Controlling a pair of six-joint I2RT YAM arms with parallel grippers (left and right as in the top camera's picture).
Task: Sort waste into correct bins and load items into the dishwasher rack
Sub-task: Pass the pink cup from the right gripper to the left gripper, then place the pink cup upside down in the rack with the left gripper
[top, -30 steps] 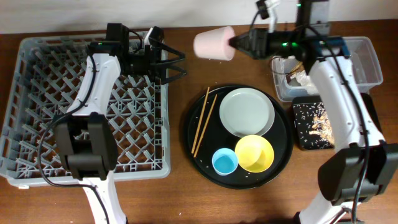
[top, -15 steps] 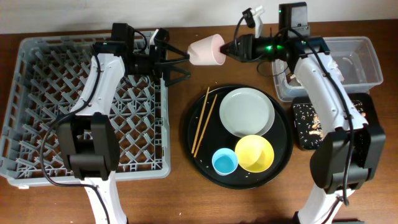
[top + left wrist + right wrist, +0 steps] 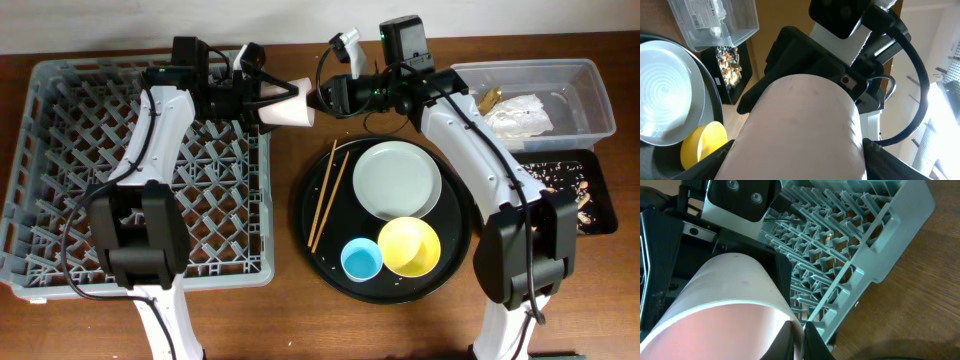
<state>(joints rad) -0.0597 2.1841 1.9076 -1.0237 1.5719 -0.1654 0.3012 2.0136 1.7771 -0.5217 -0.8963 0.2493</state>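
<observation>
Table (image 3: 300,320): black tray (image 3: 455,235) holds plate (image 3: 397,180), bowl (image 3: 408,246), blue cup (image 3: 361,260); right hand (image 3: 319,99) clamps pink cup (image 3: 290,107), left hand (image 3: 270,102) spread.

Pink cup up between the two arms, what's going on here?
It looks like a handover above the edge of the dishwasher rack. The right gripper pinches the pink cup by its rim, and the left gripper straddles the cup's body; whether it has clamped yet cannot be told. The plate, yellow bowl, blue cup and two chopsticks lie on the round black tray, not yet loaded.
</observation>
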